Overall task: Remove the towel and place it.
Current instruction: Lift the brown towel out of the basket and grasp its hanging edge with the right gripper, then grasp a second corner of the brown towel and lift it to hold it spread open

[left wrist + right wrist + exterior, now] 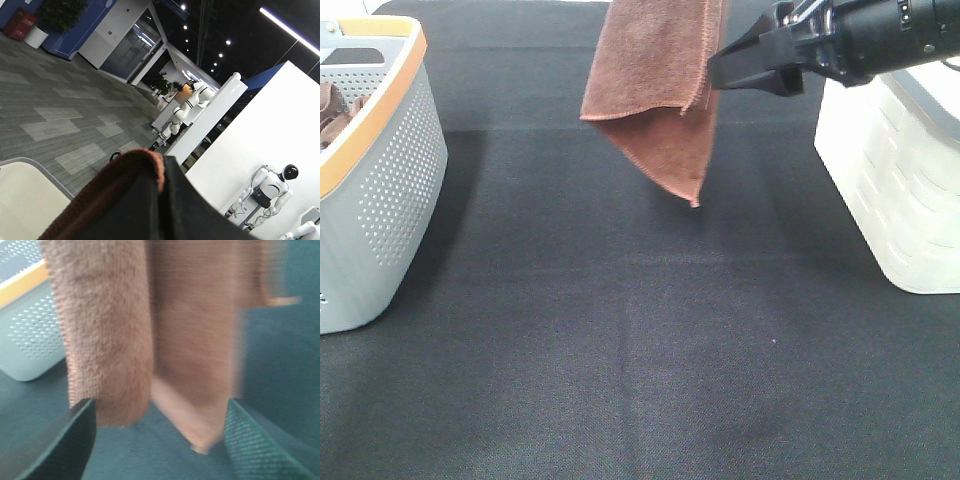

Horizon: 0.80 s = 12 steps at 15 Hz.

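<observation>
Right pincer (713,72) gapes wide beside the hanging towel (655,70) (left pincer (159,167) grips it); grey basket (390,170) holds brown cloth (330,110).

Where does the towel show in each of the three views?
Exterior high: towel hanging at top centre.
Left wrist: its brown edge against a black jaw.
Right wrist: close up, hanging between the open jaws.
Shared landmark: grey basket, in exterior and right wrist views.

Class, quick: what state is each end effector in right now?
Left end effector: closed on the towel.
Right end effector: open, at the towel's edge, holding nothing.
</observation>
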Each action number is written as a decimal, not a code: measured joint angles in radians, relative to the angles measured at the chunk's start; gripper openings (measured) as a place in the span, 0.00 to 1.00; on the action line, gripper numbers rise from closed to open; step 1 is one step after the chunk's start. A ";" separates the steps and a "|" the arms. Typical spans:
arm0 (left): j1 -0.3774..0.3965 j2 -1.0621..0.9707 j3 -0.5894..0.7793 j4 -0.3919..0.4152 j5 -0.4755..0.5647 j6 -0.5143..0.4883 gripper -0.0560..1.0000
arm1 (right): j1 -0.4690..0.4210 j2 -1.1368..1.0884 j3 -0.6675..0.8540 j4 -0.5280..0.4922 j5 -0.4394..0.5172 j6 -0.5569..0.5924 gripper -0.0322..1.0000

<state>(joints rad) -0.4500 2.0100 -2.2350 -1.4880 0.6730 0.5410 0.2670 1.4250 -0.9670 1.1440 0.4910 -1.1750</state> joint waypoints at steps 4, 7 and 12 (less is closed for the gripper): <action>0.000 0.000 0.000 0.000 0.003 0.014 0.05 | 0.000 0.000 0.000 0.003 0.102 0.027 0.75; 0.000 0.000 0.000 -0.025 0.023 0.014 0.05 | 0.000 0.000 0.000 0.009 0.063 0.041 0.75; 0.000 0.000 0.000 -0.058 0.027 0.033 0.05 | 0.000 0.000 0.000 0.039 -0.009 0.041 0.75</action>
<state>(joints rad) -0.4500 2.0100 -2.2350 -1.5460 0.7000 0.5740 0.2670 1.4250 -0.9670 1.1830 0.4820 -1.1340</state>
